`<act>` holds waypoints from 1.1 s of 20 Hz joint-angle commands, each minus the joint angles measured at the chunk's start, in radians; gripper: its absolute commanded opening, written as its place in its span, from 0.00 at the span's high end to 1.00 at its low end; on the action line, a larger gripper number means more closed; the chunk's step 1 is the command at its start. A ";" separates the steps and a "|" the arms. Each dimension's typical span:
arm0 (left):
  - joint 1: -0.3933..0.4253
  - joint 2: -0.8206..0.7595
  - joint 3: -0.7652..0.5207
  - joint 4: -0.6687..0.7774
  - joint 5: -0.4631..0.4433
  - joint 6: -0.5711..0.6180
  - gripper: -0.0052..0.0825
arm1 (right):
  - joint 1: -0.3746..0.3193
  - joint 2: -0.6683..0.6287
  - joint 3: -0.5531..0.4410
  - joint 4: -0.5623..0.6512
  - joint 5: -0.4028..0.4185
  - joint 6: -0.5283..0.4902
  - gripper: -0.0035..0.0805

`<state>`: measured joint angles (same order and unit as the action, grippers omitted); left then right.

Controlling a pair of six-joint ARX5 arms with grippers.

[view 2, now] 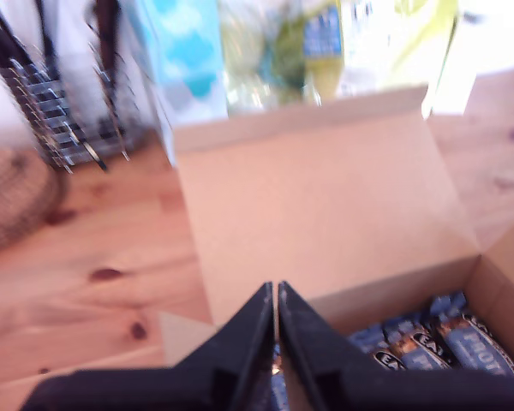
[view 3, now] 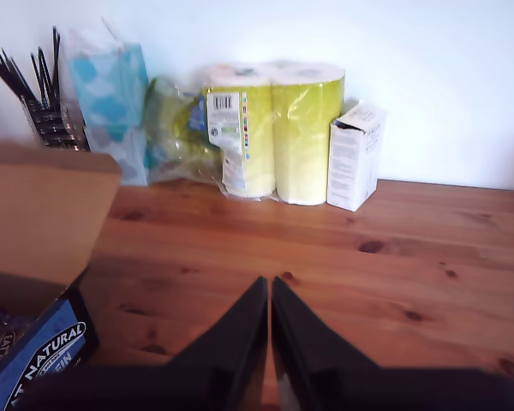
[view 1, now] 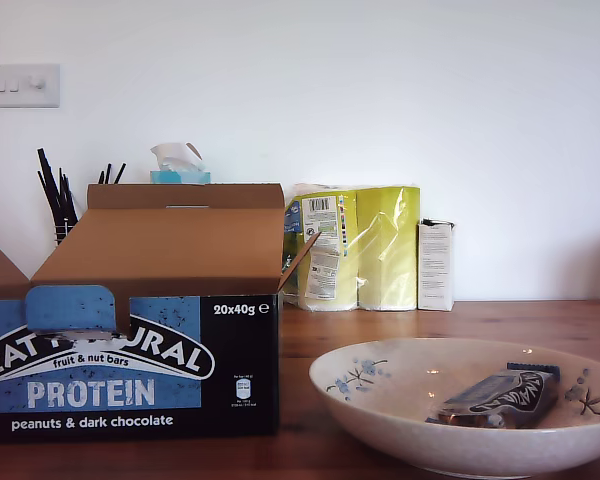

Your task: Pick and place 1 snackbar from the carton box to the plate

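You've got a shiny dark snackbar [view 1: 502, 396] with white print lying in the plate [view 1: 380, 400], a wide, shallow speckled cream dish painted with blue flowers, at the exterior view's lower right. The carton box [view 1: 130, 360] sits at that view's left, black and blue card with plain brown flaps folded open; it reads "EAT NATURAL fruit & nut bars PROTEIN peanuts & dark chocolate" and "20x40g". More bars [view 2: 437, 338] lie packed inside it, glossy wrappers side by side.

My first gripper [view 2: 276, 295] hangs above the box's open mouth, jaws pressed together with nothing between them. My second gripper [view 3: 269, 291] is over bare knotty pine tabletop [view 3: 394, 248] just beside the box's corner, jaws likewise closed and empty.

Along the white wall stand a tissue box [view 1: 180, 175], a yellow-wrapped pack of paper rolls [view 1: 365, 245], a small white box [view 1: 436, 265] and a wire pot of dark sticks [view 1: 60, 200]. Open wood lies between the carton and those.
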<state>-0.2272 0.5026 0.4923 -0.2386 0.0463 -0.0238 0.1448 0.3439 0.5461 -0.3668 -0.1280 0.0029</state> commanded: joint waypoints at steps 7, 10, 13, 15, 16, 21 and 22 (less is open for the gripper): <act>-0.005 -0.181 -0.055 -0.068 0.014 -0.027 0.96 | -0.001 -0.196 -0.094 -0.069 0.007 -0.010 0.97; -0.005 -0.183 -0.055 -0.103 0.047 -0.047 0.96 | -0.001 -0.204 -0.093 -0.128 0.007 -0.003 0.97; -0.005 -0.181 -0.055 -0.154 0.045 -0.047 0.96 | -0.001 -0.202 -0.093 -0.201 0.007 -0.003 0.97; -0.005 -0.181 -0.055 -0.182 0.045 -0.047 0.96 | -0.001 -0.196 -0.093 -0.231 0.007 -0.003 0.97; -0.005 -0.181 -0.055 -0.196 0.045 -0.047 0.96 | -0.001 -0.196 -0.093 -0.226 0.007 -0.003 0.97; -0.005 -0.181 -0.055 -0.244 0.045 -0.047 0.96 | -0.001 -0.196 -0.093 -0.227 0.007 -0.003 0.97; -0.005 -0.181 -0.055 -0.247 0.045 -0.047 0.96 | -0.001 -0.196 -0.093 -0.227 0.007 -0.003 0.97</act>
